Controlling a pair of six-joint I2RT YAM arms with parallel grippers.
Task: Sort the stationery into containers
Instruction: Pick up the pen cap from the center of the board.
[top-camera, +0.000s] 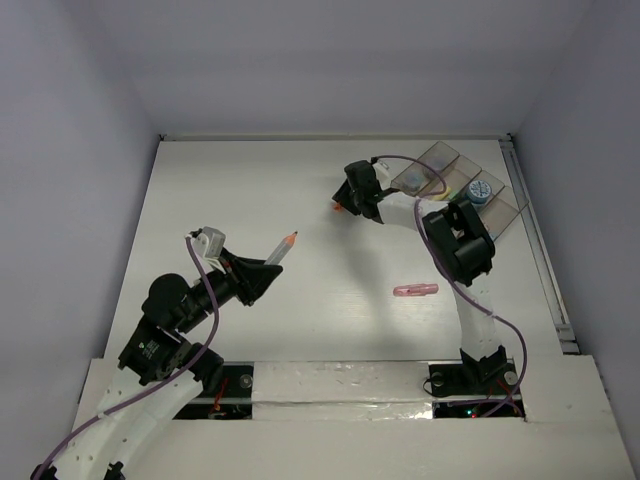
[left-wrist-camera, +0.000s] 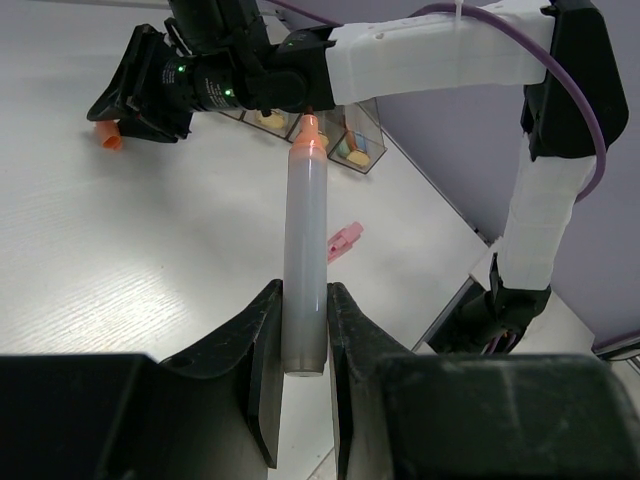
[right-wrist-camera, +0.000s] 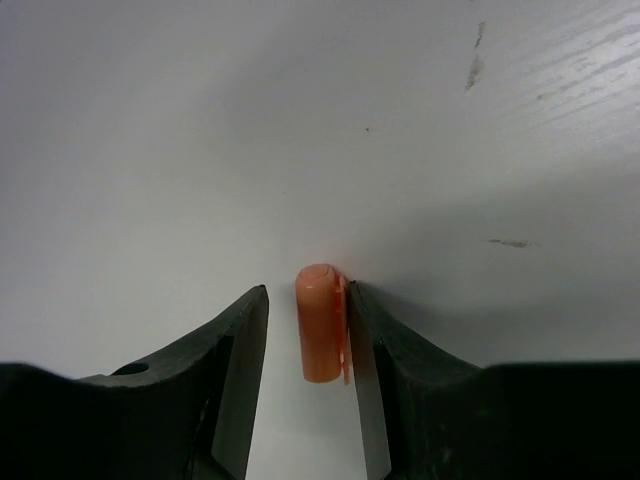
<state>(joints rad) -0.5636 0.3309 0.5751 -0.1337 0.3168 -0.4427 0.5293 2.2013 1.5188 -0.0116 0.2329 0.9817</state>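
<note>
Orange cap (right-wrist-camera: 320, 322) sits between the part-open jaws of my right gripper (right-wrist-camera: 305, 292), lengthwise along them, left of the containers (top-camera: 447, 158); left gripper (left-wrist-camera: 303, 288) clamps the marker (left-wrist-camera: 305, 230).

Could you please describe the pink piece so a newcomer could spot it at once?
On the white table, find the right arm rising from the near edge. Just left of its white lower link lies the pink piece, flat and alone: the only pink thing loose on the table, unlike the orange-tipped marker held by the left gripper.
</note>
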